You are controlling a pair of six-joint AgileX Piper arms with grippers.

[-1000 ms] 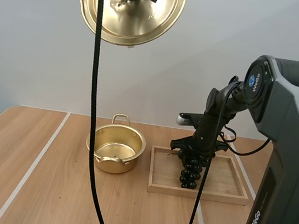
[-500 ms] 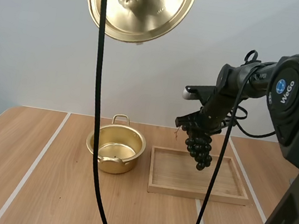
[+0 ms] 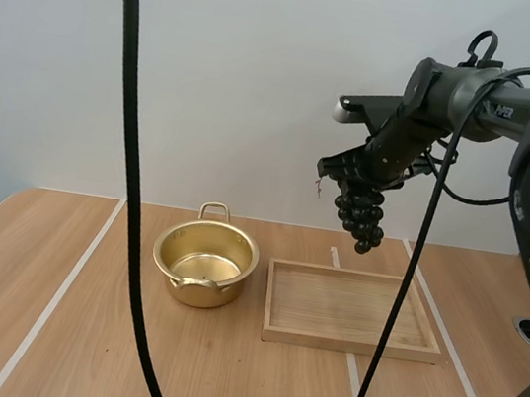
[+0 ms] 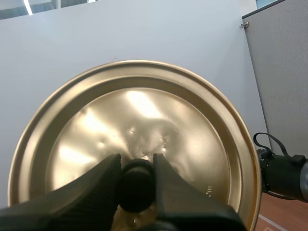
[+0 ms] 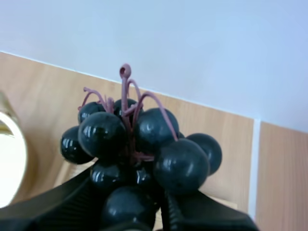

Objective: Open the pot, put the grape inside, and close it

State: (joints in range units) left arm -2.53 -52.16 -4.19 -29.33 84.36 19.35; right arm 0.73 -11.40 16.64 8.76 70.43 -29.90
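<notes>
Grapes (image 3: pixel 362 216) risen above wooden tray (image 3: pixel 353 312), open pot (image 3: pixel 203 264) beside, lid (image 4: pixel 144 110) aloft

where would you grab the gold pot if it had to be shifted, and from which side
By the far loop handle: it stands up above the rim of the pot, a thin bar with free space around it, so a pincer could likely close across it from straight above. The near handle sits low against the wall and looks harder to pinch.
</notes>
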